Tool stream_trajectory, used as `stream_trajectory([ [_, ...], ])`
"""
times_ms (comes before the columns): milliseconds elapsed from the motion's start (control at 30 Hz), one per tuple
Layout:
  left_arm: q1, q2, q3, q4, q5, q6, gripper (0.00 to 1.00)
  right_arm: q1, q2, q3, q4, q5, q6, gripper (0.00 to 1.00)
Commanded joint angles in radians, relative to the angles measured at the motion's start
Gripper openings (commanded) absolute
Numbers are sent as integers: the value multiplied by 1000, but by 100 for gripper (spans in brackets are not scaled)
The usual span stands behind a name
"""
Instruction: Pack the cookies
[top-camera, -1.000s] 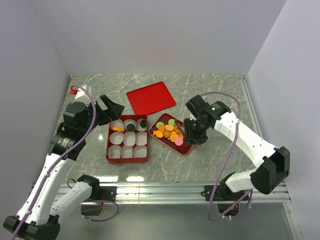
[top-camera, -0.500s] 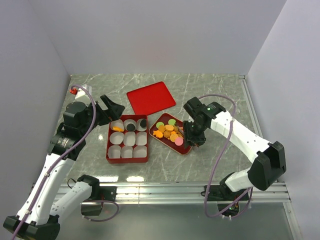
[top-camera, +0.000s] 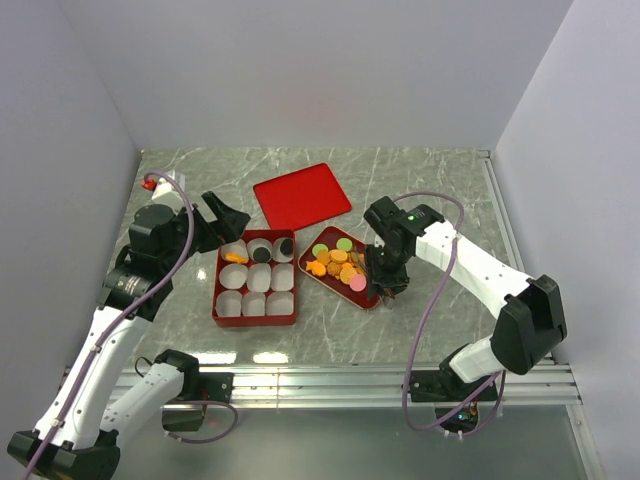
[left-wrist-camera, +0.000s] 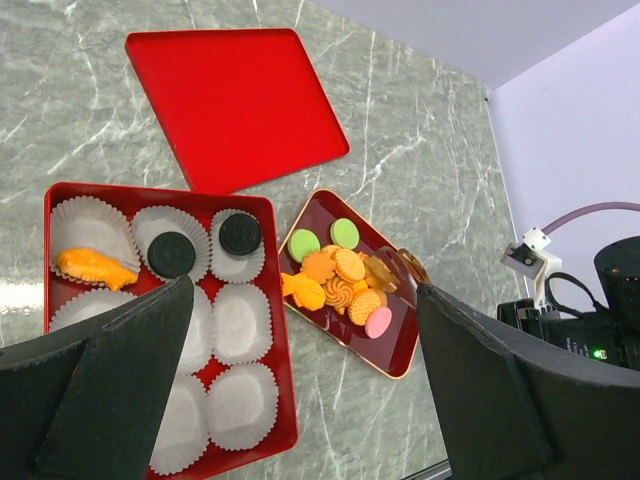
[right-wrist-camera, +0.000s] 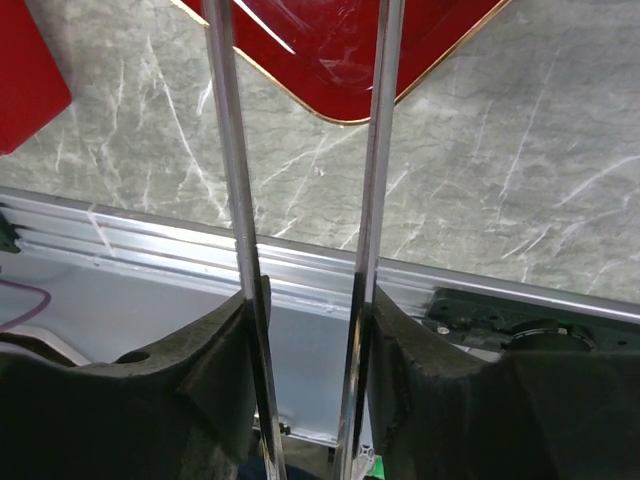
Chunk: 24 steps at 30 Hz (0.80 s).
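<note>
The cookies (top-camera: 340, 264) lie heaped on a small dark red tray (top-camera: 372, 298); in the left wrist view they (left-wrist-camera: 340, 280) are orange, green and pink. A red box (top-camera: 216, 300) of white paper cups holds two black cookies (left-wrist-camera: 172, 253) and an orange one (left-wrist-camera: 92, 267). My left gripper (top-camera: 222, 222) is open and empty above the box's far left corner. My right gripper (top-camera: 385, 272) is shut on metal tongs (right-wrist-camera: 232, 150), whose two blades reach in over the tray, beside the cookies; the tips are out of the right wrist view.
The red lid (top-camera: 301, 195) lies flat behind the box and tray, and shows in the left wrist view (left-wrist-camera: 235, 100). A metal rail (right-wrist-camera: 300, 265) runs along the table's near edge. Grey walls close the back and both sides.
My right gripper has moved slightly lower, with the tongs over the tray. The left arm has hardly moved.
</note>
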Motion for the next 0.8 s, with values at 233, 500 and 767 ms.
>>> stream_trajectory([
  [233,-3,1,-2,42,-11,12,99,-5,-2,15,21,-60,-1,31],
  [500,-1,2,-1,44,-11,14,99,-5,1,22,10,-44,-5,27],
  [767,-3,1,2,38,-15,16,99,-5,28,201,-94,47,-13,25],
])
